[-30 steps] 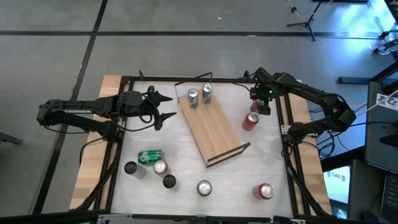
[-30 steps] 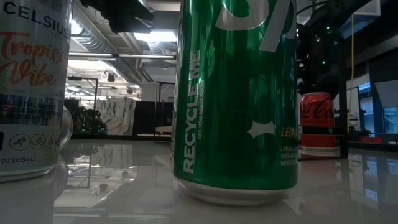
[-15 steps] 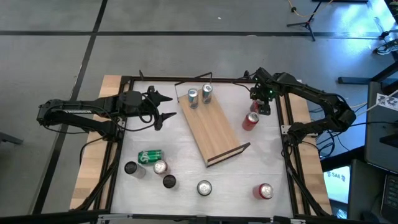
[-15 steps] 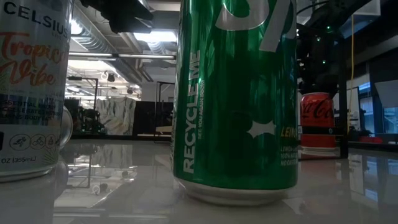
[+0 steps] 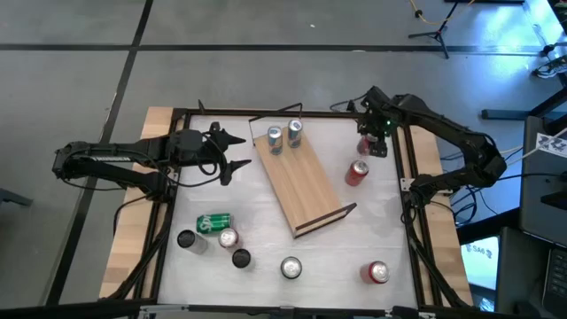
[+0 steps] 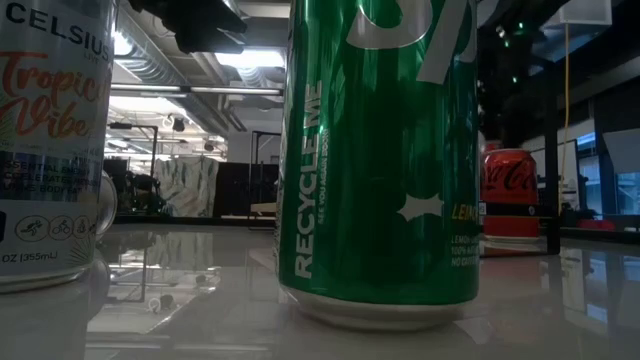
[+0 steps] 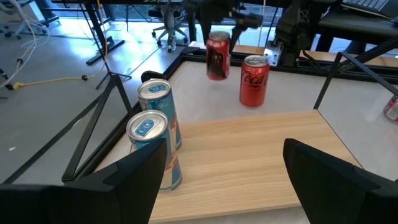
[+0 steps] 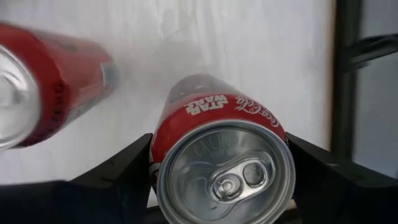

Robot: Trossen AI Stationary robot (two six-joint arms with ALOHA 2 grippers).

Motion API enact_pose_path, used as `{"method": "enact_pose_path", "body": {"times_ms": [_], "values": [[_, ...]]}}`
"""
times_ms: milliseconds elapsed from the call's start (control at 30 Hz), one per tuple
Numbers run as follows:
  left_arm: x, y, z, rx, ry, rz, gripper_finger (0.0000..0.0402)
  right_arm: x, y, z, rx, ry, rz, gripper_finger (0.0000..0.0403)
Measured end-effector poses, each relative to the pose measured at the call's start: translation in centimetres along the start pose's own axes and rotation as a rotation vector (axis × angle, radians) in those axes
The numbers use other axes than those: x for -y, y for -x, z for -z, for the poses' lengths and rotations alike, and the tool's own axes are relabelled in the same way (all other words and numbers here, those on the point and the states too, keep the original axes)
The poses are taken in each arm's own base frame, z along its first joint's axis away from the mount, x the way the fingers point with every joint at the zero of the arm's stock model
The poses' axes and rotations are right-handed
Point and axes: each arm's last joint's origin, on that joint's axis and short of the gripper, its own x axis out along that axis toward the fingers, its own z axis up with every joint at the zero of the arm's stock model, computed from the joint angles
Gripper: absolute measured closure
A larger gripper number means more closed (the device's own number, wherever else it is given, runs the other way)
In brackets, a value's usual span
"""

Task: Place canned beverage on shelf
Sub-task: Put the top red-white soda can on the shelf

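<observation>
Right claw point(image 5: 376, 142): clamped around red Star Wars Coca-Cola can point(image 8: 219, 155), lifted off white counter point(image 5: 266, 239) for transfer to light-wood shelf point(image 5: 306, 182) holding 2 silver-blue cans point(image 7: 152, 134). Left claw point(image 5: 232, 152): spread wide, idle.

Overhead, table-level, two wrist views; cans point(image 5: 357, 171) shared.

The shelf point(image 5: 299, 182) is pale wood with a dark brown rim at one end. On it stand two silver-and-light-blue cans point(image 7: 155, 127). Beside the shelf, a red Coca-Cola can point(image 8: 219, 155) carries white Star Wars lettering and a silver top. A green can point(image 6: 380, 150) bears white "RECYCLE ME" lettering.
</observation>
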Motion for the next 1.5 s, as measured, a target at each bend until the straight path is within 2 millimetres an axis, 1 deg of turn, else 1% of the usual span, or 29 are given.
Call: {"method": "enact_pose_path", "body": {"times_ms": [200,333,467,567,667,900,1033,1300,1500], "values": [[0.0,0.0,0.0,0.0,0.0,0.0,0.009,0.9,4.9,-1.0,0.074,-0.058,0.046,0.0105],[0.0,0.0,0.0,0.0,0.0,0.0,0.009,0.5,8.3,-1.9,0.136,-0.063,0.08,0.0107],[0.0,0.0,0.0,0.0,0.0,0.0,0.009,-1.1,11.2,-3.3,0.226,0.021,0.094,0.0103],[0.0,0.0,0.0,0.0,0.0,0.0,0.009,-3.0,12.5,-4.5,0.299,0.069,0.063,0.0103],[0.0,0.0,0.0,0.0,0.0,0.0,0.009,-5.1,13.3,-5.5,0.377,0.096,-0.022,0.0102],[0.0,0.0,0.0,0.0,0.0,0.0,0.009,-9.7,13.8,-7.1,0.418,0.202,-0.126,0.0101],[0.0,0.0,0.0,0.0,0.0,0.0,0.009,-11.9,13.3,-8.1,0.397,0.244,-0.173,0.0101],[0.0,0.0,0.0,0.0,0.0,0.0,0.009,-15.2,10.7,-10.7,0.289,0.282,-0.235,0.0101],[0.0,0.0,0.0,0.0,0.0,0.0,0.009,-16.9,8.4,-12.4,0.193,0.24,-0.26,0.01]]}}
